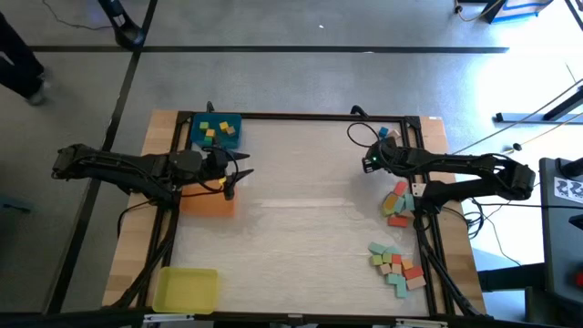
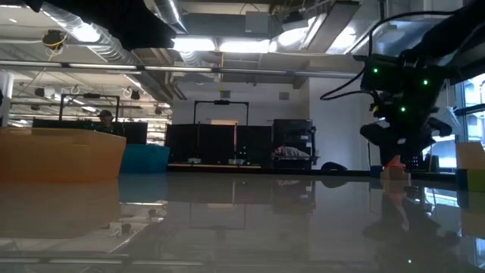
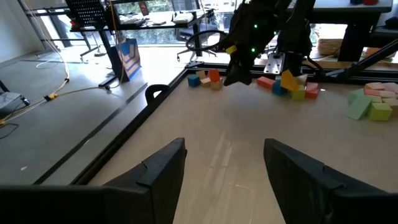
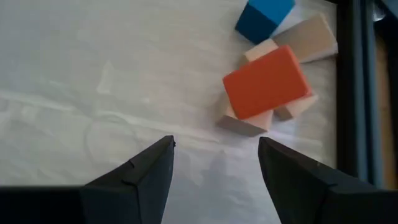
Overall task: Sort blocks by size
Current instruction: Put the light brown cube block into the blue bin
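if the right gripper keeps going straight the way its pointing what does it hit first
Probably the orange block lying just ahead of the open right gripper, slightly off to one side; a blue block sits beyond it. Depth is unclear.

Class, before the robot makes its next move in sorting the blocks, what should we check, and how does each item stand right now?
1. Right end effector open and empty: ok.
2. A block within its reach: ok, an orange block lies just ahead of it, with a blue block beyond.
3. Orange block free to lift: not ok, it rests on pale blocks.
4. Left end effector open and empty: ok.
5. Blue tray has room: ok, only a few yellow blocks in it.
6. Yellow tray ready: ok, nothing in it.
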Controlling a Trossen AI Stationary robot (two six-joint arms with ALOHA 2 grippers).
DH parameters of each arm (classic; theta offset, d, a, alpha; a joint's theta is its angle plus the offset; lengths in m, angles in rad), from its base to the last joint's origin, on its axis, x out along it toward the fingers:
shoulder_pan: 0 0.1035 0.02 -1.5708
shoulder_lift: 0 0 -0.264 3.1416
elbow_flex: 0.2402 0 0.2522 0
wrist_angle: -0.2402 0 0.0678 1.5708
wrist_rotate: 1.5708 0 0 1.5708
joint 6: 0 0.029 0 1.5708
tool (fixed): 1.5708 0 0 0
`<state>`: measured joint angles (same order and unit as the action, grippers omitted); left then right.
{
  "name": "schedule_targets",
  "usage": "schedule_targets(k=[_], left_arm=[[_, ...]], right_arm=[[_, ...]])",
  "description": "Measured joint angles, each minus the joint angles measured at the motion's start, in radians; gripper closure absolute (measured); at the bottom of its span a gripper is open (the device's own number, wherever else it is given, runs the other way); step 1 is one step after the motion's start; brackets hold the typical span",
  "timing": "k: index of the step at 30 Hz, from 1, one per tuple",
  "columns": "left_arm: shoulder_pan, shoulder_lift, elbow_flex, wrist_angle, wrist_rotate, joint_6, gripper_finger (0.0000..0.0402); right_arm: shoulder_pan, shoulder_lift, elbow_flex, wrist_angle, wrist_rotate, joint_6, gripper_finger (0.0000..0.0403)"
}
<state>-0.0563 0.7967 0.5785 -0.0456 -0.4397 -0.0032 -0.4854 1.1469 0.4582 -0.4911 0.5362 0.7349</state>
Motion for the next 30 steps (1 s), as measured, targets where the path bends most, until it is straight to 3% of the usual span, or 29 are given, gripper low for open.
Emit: schedule_targets(k=[8, 18, 30], left_arm=[[-0.002, 0.0, 0.0, 0.0, 0.0, -0.019, 0.0196], [-0.003, 0.0, 0.0, -0.004, 0.001, -0.022, 0.0196], [-0.003, 0.0, 0.0, -0.005, 0.001, -0.02, 0.0196]], right_arm=[[-0.021, 0.0, -0.062, 0.106, 0.1, 0.002, 0.0171], [-0.113, 0.001, -0.158, 0.308, 0.08, -0.058, 0.0171], [-0.159, 0.009, -0.204, 0.397, 0.046, -0.114, 0.0171]])
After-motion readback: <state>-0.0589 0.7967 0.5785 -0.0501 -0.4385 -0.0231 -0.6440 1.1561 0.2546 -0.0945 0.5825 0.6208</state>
